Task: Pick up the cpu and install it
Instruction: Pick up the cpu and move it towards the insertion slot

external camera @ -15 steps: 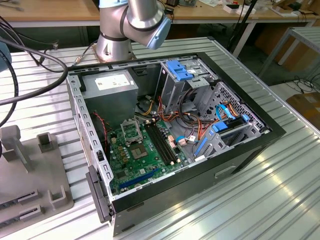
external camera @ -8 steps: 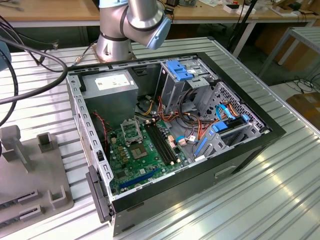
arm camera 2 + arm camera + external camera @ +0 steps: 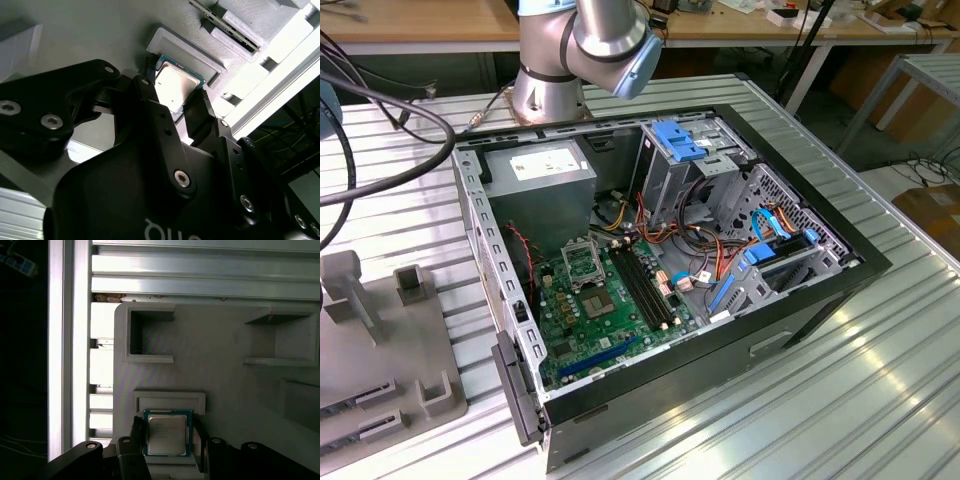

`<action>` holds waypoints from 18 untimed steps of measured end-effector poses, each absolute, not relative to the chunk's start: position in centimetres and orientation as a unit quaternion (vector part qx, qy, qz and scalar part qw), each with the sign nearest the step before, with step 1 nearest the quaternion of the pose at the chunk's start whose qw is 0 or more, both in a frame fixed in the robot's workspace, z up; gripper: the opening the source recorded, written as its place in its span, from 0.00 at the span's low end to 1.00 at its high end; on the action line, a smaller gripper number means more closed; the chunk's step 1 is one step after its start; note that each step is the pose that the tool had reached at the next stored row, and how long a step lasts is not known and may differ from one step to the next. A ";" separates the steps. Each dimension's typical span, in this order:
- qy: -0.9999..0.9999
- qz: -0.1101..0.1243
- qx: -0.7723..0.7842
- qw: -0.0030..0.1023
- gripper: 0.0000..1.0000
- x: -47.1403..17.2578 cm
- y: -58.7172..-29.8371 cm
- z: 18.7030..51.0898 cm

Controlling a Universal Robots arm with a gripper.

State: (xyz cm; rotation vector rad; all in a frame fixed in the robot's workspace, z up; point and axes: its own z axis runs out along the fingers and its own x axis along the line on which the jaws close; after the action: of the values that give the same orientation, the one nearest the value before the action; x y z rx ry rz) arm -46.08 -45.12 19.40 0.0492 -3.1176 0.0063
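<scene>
Small silvery-grey square cpu (image 3: 167, 435) sits flat in a shallow recess of the light grey plastic holder tray (image 3: 225, 340). Black gripper (image 3: 167, 427) straddles it, low over that recess. Clamped or released: clamped.

Robotics lab, we reckon. We see wooden workbenches (image 3: 420, 25), a ribbed aluminium table (image 3: 840, 400) and an opened black computer case (image 3: 660, 400).
</scene>
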 end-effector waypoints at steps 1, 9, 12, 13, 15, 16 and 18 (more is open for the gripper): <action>-1.000 0.002 0.016 0.012 0.48 -46.1 -45.1 19.4; -1.000 0.002 0.016 0.012 0.48 -46.0 -45.1 19.2; -1.000 0.002 0.016 0.012 0.55 -46.0 -45.1 19.2; -1.000 0.002 0.016 0.012 0.55 -46.0 -45.1 19.2; -1.000 0.002 0.016 0.012 0.62 -46.0 -45.1 19.1; -1.000 0.002 0.016 0.012 0.62 -46.0 -45.1 19.1; -1.000 0.002 0.016 0.012 0.62 -46.0 -45.1 19.1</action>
State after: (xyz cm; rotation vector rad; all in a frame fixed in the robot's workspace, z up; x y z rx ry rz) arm -46.00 -45.12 19.14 0.0492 -3.1178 0.0060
